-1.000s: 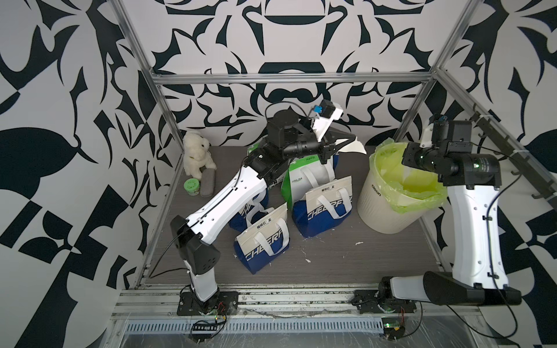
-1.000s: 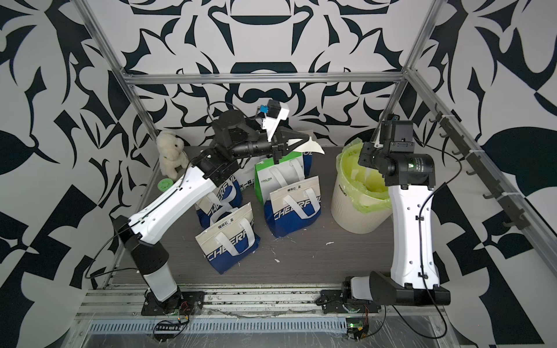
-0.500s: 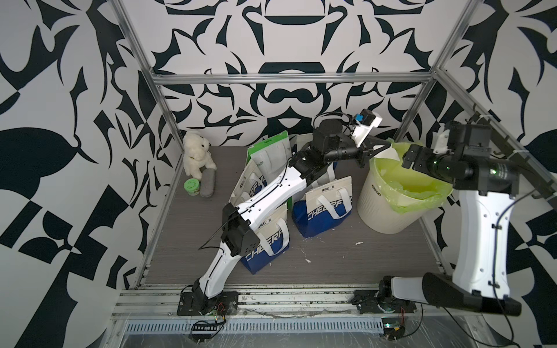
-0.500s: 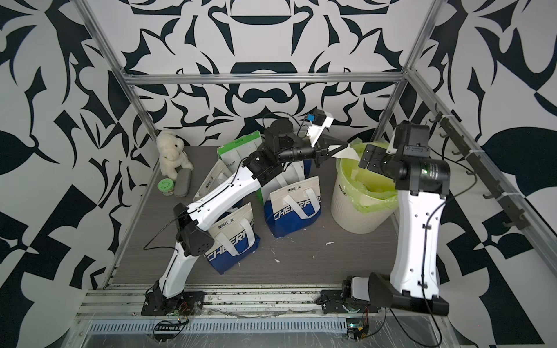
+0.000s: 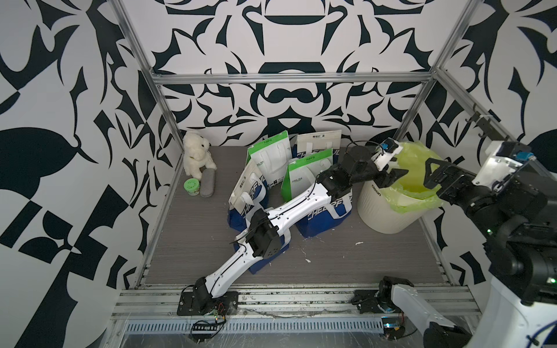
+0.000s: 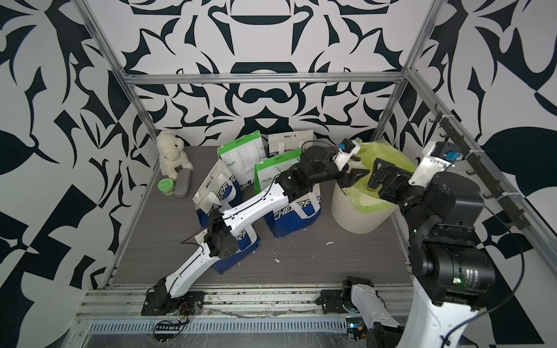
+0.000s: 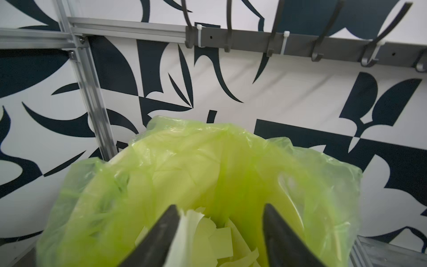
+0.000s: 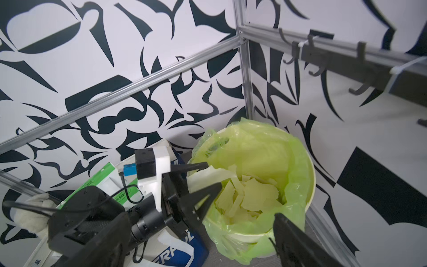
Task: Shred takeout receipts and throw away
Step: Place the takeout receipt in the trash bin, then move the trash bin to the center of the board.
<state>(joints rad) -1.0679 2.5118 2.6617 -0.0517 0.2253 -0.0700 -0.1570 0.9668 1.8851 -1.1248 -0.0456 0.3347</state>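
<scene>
At the lined bin
Left end effector spread apart, pale receipt strip seemingly touching one finger; right end effector wide apart

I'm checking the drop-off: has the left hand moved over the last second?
Yes. In both top views the left hand has swung away from above the bags and across to the rim of the bin.

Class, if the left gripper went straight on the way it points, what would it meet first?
Probably the far wall of the green bin liner, just above the torn receipt pieces; depth is uncertain.
</scene>
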